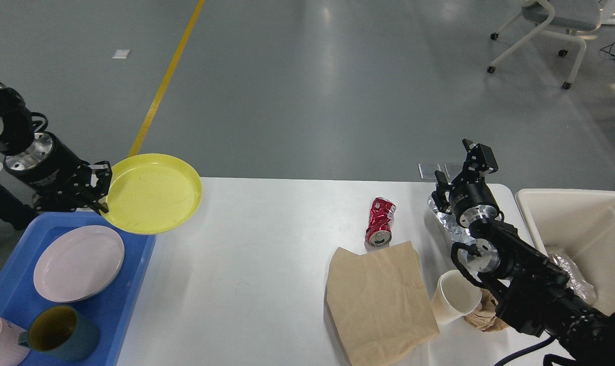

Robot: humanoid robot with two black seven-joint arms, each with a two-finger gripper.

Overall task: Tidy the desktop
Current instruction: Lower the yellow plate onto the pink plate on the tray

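Desktop (267,264): white, fills the lower centre of view.
Left gripper (100,189): at 9 o'clock, clamped on the rim of yellow plate (152,194), which is lifted and tilted over the desktop's far-left corner.
Blue tray (134,264): at 8 o'clock; holds pale plate (79,263) and two mugs.
Right gripper (465,165): at 3 o'clock, fingers spread, holding nothing, above foil (447,223).
Red can (381,221): crushed, touching paper bag (381,300).

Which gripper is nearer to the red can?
Right. The right gripper hangs just right of the red can, apart from it; the left gripper is far off to the left, holding the yellow plate.
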